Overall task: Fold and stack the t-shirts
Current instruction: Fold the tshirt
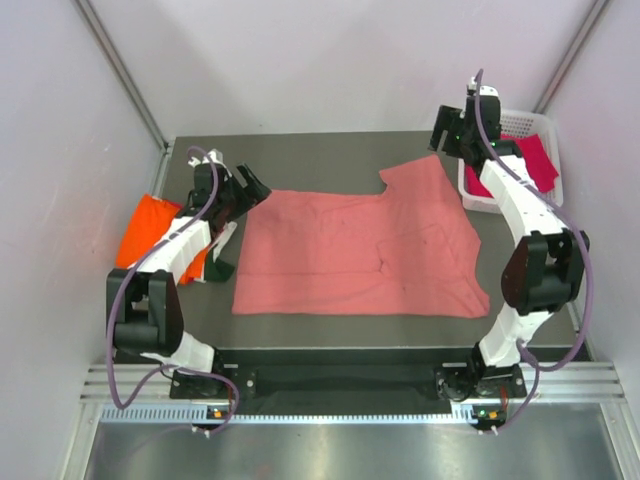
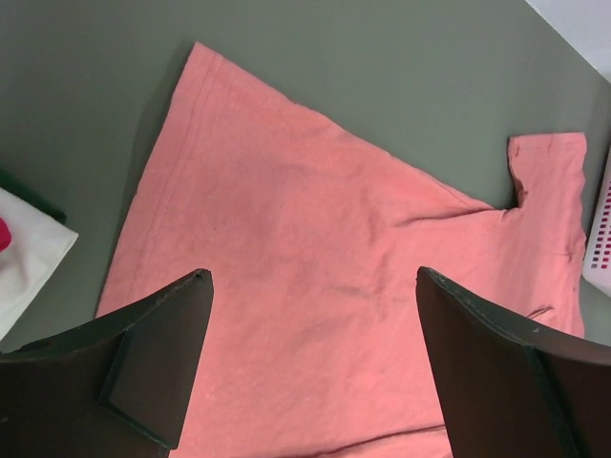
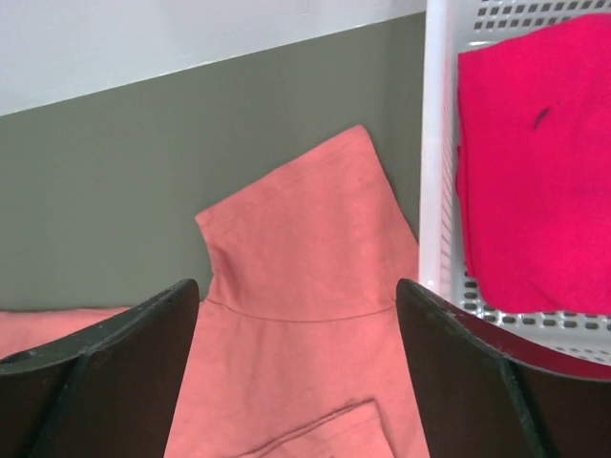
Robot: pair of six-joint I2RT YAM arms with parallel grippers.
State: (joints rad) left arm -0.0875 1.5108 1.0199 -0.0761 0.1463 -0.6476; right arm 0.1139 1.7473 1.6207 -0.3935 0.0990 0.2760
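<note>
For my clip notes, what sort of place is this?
Likely a robotics lab cell: white panel walls enclose a grey table with a salmon-pink t-shirt spread out beside a mesh basket.

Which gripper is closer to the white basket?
The right. The right gripper hovers just left of the white basket, above a sleeve of the salmon shirt; the left gripper sits across the table, at the shirt's far-left corner.

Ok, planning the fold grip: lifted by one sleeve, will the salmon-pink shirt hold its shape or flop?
Probably flop: the salmon-pink shirt lies flat with soft creases, so the rest would likely hang from the sleeve. It looks thin, so likely light. Pushed, it would probably bunch on the table rather than slide whole.
</note>
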